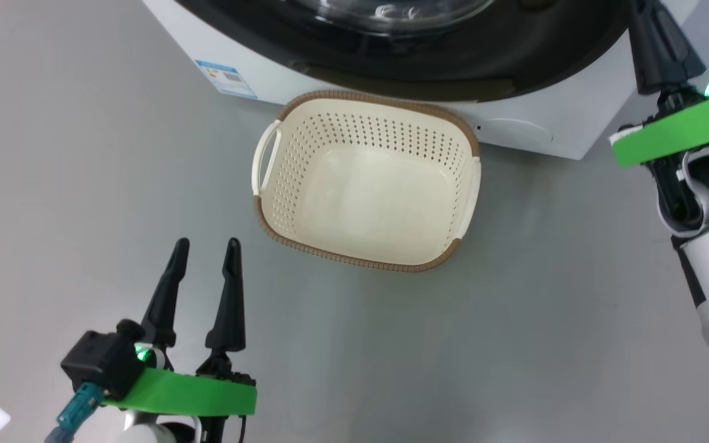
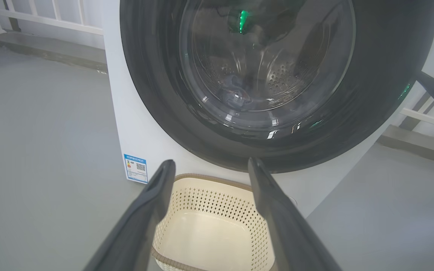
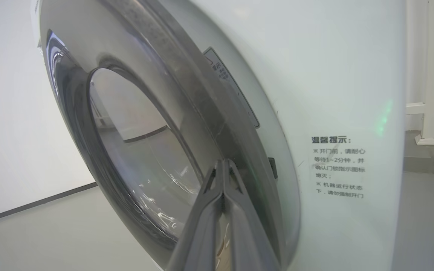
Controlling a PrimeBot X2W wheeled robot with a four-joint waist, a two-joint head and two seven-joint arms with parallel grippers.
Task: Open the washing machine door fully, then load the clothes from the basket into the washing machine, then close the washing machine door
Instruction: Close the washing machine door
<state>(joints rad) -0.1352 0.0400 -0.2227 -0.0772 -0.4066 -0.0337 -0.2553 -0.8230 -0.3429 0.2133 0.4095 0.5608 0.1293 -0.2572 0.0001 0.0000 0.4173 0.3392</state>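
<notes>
1. Right end effector (image 3: 224, 162), its two long dark fingers clenched together on nothing, has its tips at the rim of the large round glossy black washing machine door (image 3: 187, 90)
2. Left end effector (image 1: 205, 246) hangs released and empty above the grey floor (image 1: 84, 154), at 7 o'clock from the small cream-white perforated plastic basket (image 1: 354, 132), which is empty; the right one sits at its 2 o'clock
3. Soft blue printed clothes (image 2: 236, 98) lie behind the door's glass, inside the big white boxy washing machine (image 1: 533, 132)
4. Closing looks like the step in hand; I cannot tell whether the door has latched, so the next move likely calls for a firm push toward the machine front
</notes>
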